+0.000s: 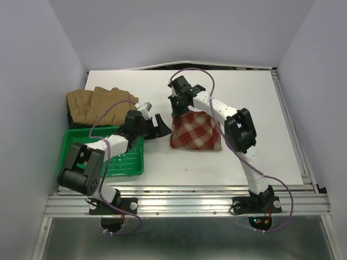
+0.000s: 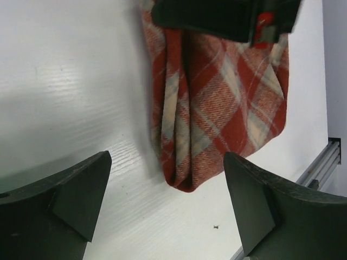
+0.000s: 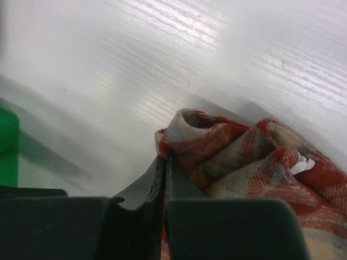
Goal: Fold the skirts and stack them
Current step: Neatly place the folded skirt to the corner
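Note:
The red-and-cream plaid skirt point(image 1: 196, 134) lies bunched on the white table point(image 1: 244, 92) at the middle. My right gripper point(image 1: 179, 112) is shut on its far-left edge; in the right wrist view a fold of plaid skirt point(image 3: 238, 157) is pinched between the closed fingertips of the right gripper point(image 3: 166, 162). My left gripper point(image 1: 161, 129) hovers just left of the skirt, open and empty. In the left wrist view the left gripper point(image 2: 168, 200) has its fingers point(image 2: 76, 195) spread wide before the skirt's near corner point(image 2: 187, 179). Tan-brown skirts point(image 1: 100, 103) lie heaped at the far left.
A green ribbed tray point(image 1: 130, 162) sits at the near left under the left arm, and its corner point(image 3: 7, 130) shows in the right wrist view. The table's metal rail point(image 2: 325, 162) runs along the near edge. A tiny speck point(image 2: 216, 227) lies on the table.

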`<state>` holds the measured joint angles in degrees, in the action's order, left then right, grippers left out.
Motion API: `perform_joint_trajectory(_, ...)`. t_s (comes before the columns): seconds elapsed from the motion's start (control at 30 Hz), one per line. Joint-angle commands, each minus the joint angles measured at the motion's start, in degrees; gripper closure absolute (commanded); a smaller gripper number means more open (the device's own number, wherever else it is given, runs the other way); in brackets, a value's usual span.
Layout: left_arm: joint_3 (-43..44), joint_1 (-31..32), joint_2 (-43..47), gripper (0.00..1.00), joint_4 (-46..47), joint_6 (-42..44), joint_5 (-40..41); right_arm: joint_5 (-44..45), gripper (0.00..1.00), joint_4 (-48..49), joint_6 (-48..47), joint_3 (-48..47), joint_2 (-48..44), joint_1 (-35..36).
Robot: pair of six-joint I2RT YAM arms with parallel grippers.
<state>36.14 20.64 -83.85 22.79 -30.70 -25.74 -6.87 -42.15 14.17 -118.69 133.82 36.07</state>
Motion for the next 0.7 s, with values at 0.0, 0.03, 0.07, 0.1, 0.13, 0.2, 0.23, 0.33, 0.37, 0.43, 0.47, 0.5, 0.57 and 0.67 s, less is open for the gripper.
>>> perform_joint_trajectory(0.0, 3.23, 2.12, -2.44, 0.03, 6.3, -1.12, 0.78, -3.32, 0.99, 1.63, 1.64, -0.4, -5.15, -0.74)
perform_joint_trajectory(0.03, 3.84, 2.64, -3.24, 0.03, 6.48, -1.12, 0.78, -4.45, 1.0, 1.63, 1.91, -0.4, -5.5, -0.74)
perform_joint_trajectory(0.07, 4.02, 2.73, -3.94, 0.03, 6.74, -1.12, 0.86, -5.16, 1.0, 1.55, 2.26, -0.31, -5.67, -1.26)
perform_joint_trajectory(0.1, 4.29, 2.82, -4.82, 0.03, 7.62, -1.29, 0.78, -5.69, 1.0, 1.55, 2.35, -0.14, -5.76, -1.27)
perform_joint_trajectory(0.13, 4.72, 2.82, -6.57, 0.03, 8.06, -1.38, 0.6, -6.04, 1.0, 1.55, 2.35, -0.05, -6.11, -1.27)
perform_joint_trajectory(0.2, 5.43, 2.82, -8.33, 0.02, 9.72, -1.73, -0.1, -6.31, 1.0, 1.63, 2.44, 0.3, -6.73, -1.8)
perform_joint_trajectory(0.23, 6.3, 2.82, -10.34, 0.02, 10.17, -1.91, -0.36, -6.48, 0.99, 1.55, 2.52, 0.65, -6.9, -1.8)
perform_joint_trajectory(0.33, 7.8, 2.91, -13.7, 0.02, 12.01, -2.96, -0.98, -7.36, 1.0, 1.63, 2.7, 1.27, -7.69, -2.32)
perform_joint_trajectory(0.37, 8.07, 2.91, -14.31, 0.02, 13.85, -3.4, -1.42, -7.54, 1.0, 1.55, 2.7, 1.45, -8.04, -2.32)
perform_joint_trajectory(0.43, 8.85, 2.91, -16.42, 0.02, 15.44, -4.8, -2.47, -8.15, 1.0, 1.55, 2.7, 1.8, -8.31, -2.32)
perform_joint_trajectory(0.47, 9.21, 2.91, -17.21, 0.02, 15.97, -5.42, -3.78, -8.33, 1.0, 1.55, 2.7, 1.89, -8.49, -2.32)
perform_joint_trajectory(0.5, 9.47, 2.91, -18.0, 0.02, 17.89, -5.95, -4.75, -8.42, 1.0, 1.55, 2.7, 1.89, -8.57, -2.32)
perform_joint_trajectory(0.57, 9.13, 2.91, -19.76, 0.02, 20.97, -8.74, -7.29, -8.68, 0.99, 1.55, 2.7, 1.89, -8.49, -2.85)
perform_joint_trajectory(0.67, 6.58, 2.91, -22.14, 0.02, 32.03, -13.76, -11.77, -8.86, 1.0, 1.55, 2.7, 1.89, -8.31, -2.85)
